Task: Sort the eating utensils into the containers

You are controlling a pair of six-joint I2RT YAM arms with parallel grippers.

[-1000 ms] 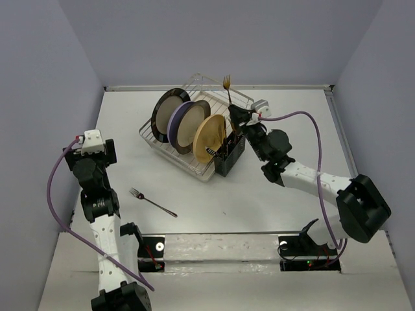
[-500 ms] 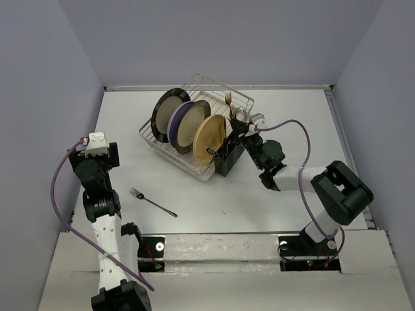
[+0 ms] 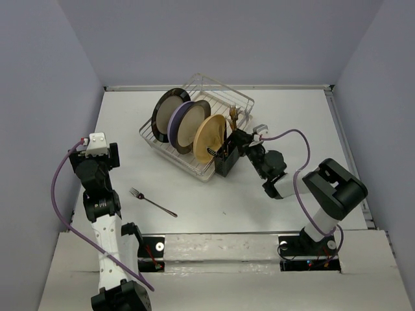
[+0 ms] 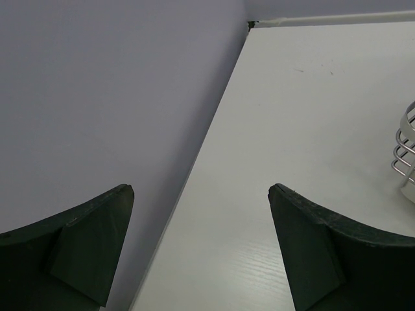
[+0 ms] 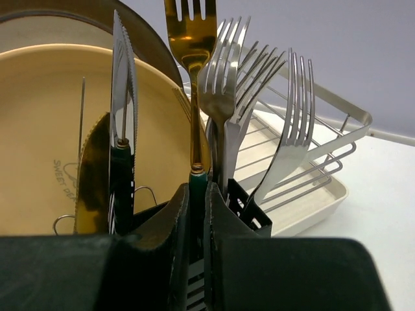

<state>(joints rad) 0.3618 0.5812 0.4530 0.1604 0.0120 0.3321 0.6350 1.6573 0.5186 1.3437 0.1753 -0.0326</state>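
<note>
On my left wrist feed, the left gripper [image 4: 201, 191] stands spread wide, one dark finger [image 4: 84, 249] in each lower corner and bare tabletop showing between them. The white table [image 4: 305, 129] fills the middle and right, and a lavender wall [image 4: 97, 84] takes the left. At the right edge I see bent silver wire [image 4: 403, 146], probably a rack's corner.

Left arm [image 3: 107, 240] and right arm [image 3: 331, 194]: white links, black joints, purple cables [image 3: 55, 194]; dark wedge-shaped fingers [image 4: 318, 253].
</note>
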